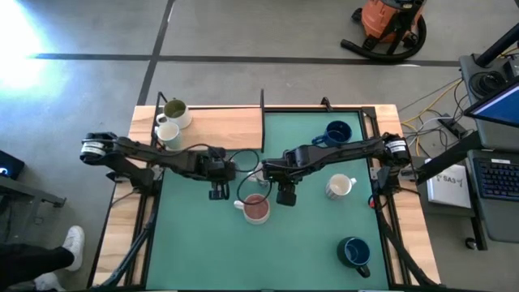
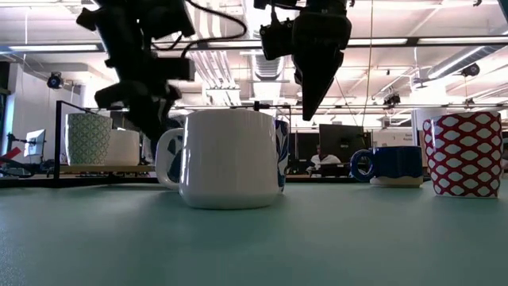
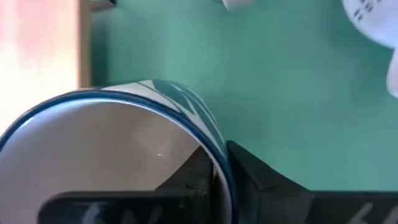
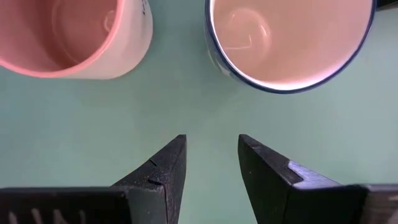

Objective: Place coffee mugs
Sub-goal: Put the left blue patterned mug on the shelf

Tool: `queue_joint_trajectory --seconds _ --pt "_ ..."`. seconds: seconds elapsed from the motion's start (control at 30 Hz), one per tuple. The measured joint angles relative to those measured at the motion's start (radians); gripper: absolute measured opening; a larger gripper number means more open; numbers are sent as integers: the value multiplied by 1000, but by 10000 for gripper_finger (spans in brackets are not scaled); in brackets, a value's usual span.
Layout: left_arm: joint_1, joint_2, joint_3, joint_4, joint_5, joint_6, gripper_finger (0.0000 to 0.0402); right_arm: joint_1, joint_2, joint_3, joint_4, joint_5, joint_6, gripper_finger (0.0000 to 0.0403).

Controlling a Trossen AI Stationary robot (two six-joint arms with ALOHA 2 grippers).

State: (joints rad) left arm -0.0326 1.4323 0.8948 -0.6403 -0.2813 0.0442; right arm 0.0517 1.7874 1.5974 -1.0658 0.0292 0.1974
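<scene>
Step in hand: pickup of one mug for placing.

Left gripper: over the green counter near its middle, jaws clamped on the rim of a blue-rimmed mug, one finger inside the wall, one outside.

Right gripper: just beside it, jaws parted and grasping nothing, above bare mat short of the pink-lined mug.

Other coffee mugs: olive-lined mug and white mug on the wooden board; two navy mugs and a cream mug on the right half.

Next move, judged: lift the rim-held mug without tilting, clear of its neighbours, probably toward the board.
</scene>
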Motion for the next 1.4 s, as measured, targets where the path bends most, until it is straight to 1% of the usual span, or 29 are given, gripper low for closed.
queue_joint_trajectory --seconds 0.1,0.27,0.43,0.6,0.83,1.0,1.17,1.4 --pt "13 -17 36 -61 3 30 31 0 0 0 -1 0 0 134" --pt "60 -42 117 -159 32 100 16 0 0 0 -6 0 -1 134" --pt "139 -56 175 -250 39 148 14 0 0 0 -18 0 -12 134" --pt "243 -67 203 -335 39 206 33 0 0 0 -35 24 -14 134" --pt "417 -58 187 -346 43 296 38 -7 0 0 -50 51 -27 134" --pt "528 -58 187 -347 93 318 38 -16 0 0 -53 51 -27 134" --pt "616 -58 187 -345 97 358 38 -26 0 0 -53 52 -42 134" --pt "695 -58 187 -340 104 399 38 -43 -1 0 -53 53 -55 134"
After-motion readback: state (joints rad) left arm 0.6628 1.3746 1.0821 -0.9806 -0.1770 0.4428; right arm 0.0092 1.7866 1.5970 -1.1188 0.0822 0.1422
